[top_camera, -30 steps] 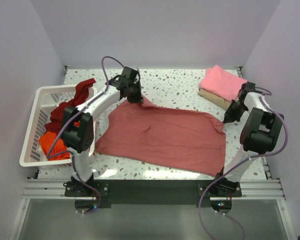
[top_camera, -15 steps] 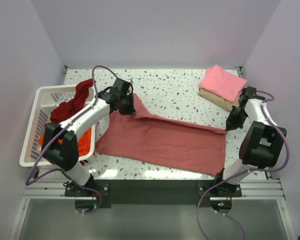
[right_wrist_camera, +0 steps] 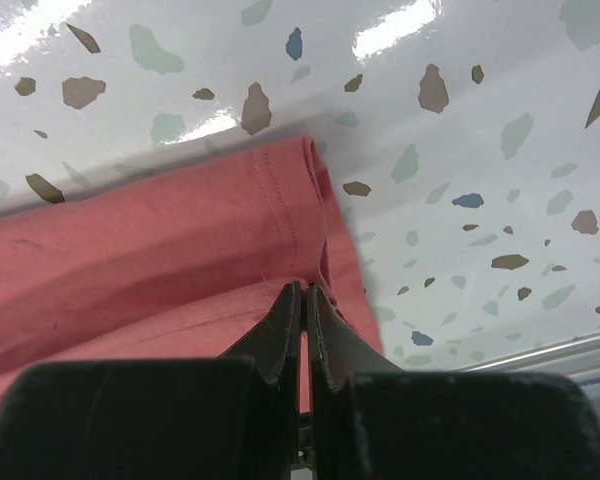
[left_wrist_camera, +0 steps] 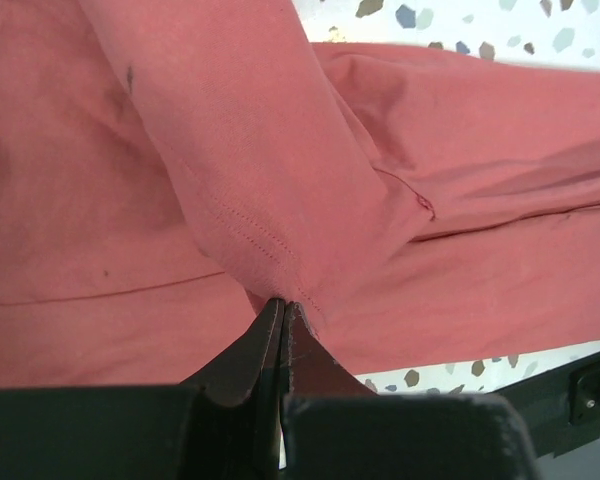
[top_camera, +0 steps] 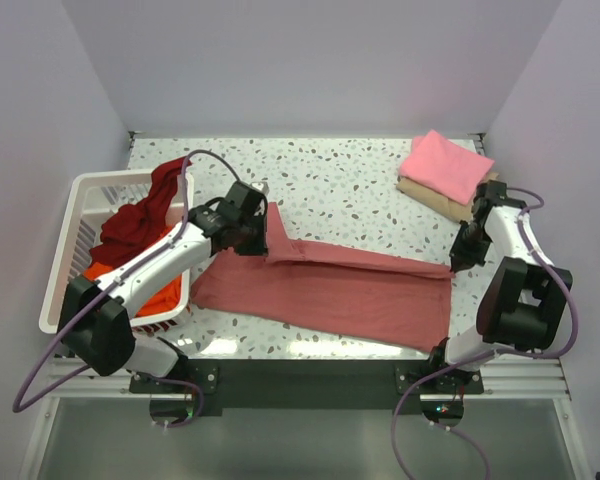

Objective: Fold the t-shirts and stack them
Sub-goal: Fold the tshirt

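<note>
A dusty rose-red t-shirt (top_camera: 330,285) lies spread across the middle of the table, its far edge folded over toward the front. My left gripper (top_camera: 267,245) is shut on that folded edge at its left end; the cloth (left_wrist_camera: 280,190) hangs pinched at the fingertips. At the right end my right gripper (top_camera: 456,262) is shut on the shirt's corner hem (right_wrist_camera: 300,200). A folded bright pink t-shirt (top_camera: 445,165) rests on a tan folded one (top_camera: 430,195) at the back right. A dark maroon t-shirt (top_camera: 145,205) and an orange one (top_camera: 130,290) sit in the basket.
The white slatted basket (top_camera: 65,250) stands at the left edge, close to my left arm. The folded stack is just behind my right arm. Speckled tabletop (top_camera: 340,175) shows behind the spread shirt, and a metal rail (top_camera: 300,375) runs along the front.
Both grippers have carried the shirt's far edge toward the front, so the spread shirt is now narrower front to back. The left gripper moved further than the right.
</note>
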Action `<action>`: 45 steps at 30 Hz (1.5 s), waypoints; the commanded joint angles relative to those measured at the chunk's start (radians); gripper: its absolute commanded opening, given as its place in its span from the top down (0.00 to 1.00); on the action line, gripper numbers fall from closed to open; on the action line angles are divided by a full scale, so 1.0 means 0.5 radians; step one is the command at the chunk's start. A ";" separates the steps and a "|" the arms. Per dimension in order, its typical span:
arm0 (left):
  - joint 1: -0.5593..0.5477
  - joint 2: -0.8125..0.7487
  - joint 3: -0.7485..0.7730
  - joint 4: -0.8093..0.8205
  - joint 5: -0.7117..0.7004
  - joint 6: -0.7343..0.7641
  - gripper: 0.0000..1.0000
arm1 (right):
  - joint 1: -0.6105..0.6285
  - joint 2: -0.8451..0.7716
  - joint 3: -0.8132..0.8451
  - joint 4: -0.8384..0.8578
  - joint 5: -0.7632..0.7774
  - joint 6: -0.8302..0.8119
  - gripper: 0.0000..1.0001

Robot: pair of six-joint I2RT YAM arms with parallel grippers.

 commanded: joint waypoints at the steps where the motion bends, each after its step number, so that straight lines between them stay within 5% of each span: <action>1: -0.026 -0.127 -0.027 -0.094 -0.123 -0.026 1.00 | 0.011 -0.091 -0.005 -0.072 0.091 -0.040 1.00; 17: -0.122 -0.238 -0.166 -0.171 -0.111 -0.109 1.00 | 0.051 -0.177 0.032 -0.237 0.210 -0.040 1.00; 19: -0.122 -0.259 -0.147 -0.205 -0.117 -0.119 0.78 | 0.060 -0.199 0.035 -0.277 0.180 -0.025 0.81; 20: -0.125 -0.277 -0.129 -0.217 -0.123 -0.116 0.53 | 0.060 -0.223 0.035 -0.296 0.170 -0.022 0.66; 21: -0.125 -0.287 -0.101 -0.250 -0.129 -0.115 0.42 | 0.076 -0.235 0.038 -0.338 0.161 -0.016 0.58; 23: -0.122 -0.293 0.027 -0.284 -0.200 -0.112 0.24 | 0.094 -0.266 0.075 -0.385 0.149 -0.003 0.43; 26: -0.073 -0.211 0.224 -0.224 -0.215 -0.079 0.15 | 0.103 -0.337 0.155 -0.443 0.140 -0.003 0.35; 34: 0.310 0.234 0.515 0.096 -0.185 0.068 0.14 | 0.106 -0.129 0.296 -0.229 -0.087 0.086 0.33; 40: 0.345 0.698 0.794 0.142 -0.028 0.158 0.17 | 0.103 0.071 0.256 -0.072 -0.041 0.083 0.33; 45: 0.354 0.802 0.688 0.289 0.036 0.127 0.17 | 0.097 0.224 0.216 0.054 0.014 0.098 0.33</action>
